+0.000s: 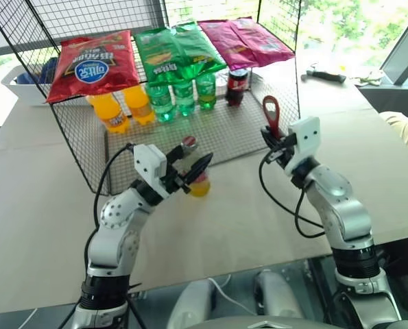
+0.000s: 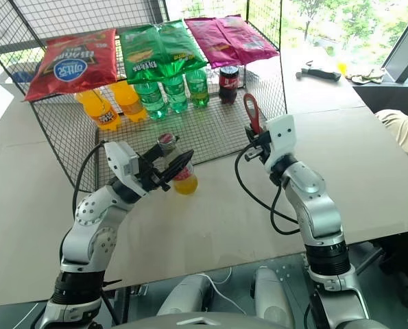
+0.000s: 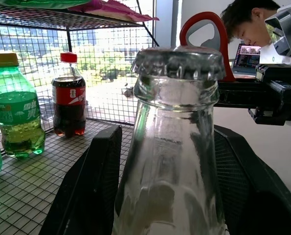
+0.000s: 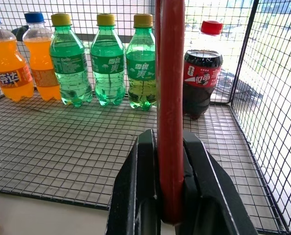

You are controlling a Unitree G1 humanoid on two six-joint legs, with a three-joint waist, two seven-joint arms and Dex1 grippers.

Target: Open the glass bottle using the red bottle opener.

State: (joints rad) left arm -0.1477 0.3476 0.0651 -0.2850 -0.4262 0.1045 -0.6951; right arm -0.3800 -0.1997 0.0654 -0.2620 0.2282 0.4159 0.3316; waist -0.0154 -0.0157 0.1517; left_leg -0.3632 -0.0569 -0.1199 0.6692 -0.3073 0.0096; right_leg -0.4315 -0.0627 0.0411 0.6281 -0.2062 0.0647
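Glass bottle [image 1: 195, 175] sits centre-left of the head view, upright on the table [image 1: 46, 205], just in front of the wire rack [image 1: 224, 130]; cap still on, yellow drink at the base. Left gripper [image 1: 193, 173] has its fingers either side of the bottle neck; can't tell if they're touching the glass. Right gripper [image 1: 275, 142], right of centre, is clamped on the red bottle opener [image 1: 271, 113], which stands upright with the loop head up, well apart from the bottle. Rack holds orange soda bottles [image 1: 121, 106], green soda bottles [image 1: 183, 96], a cola bottle [image 1: 236, 87], chip bags [image 1: 169, 51] on top.
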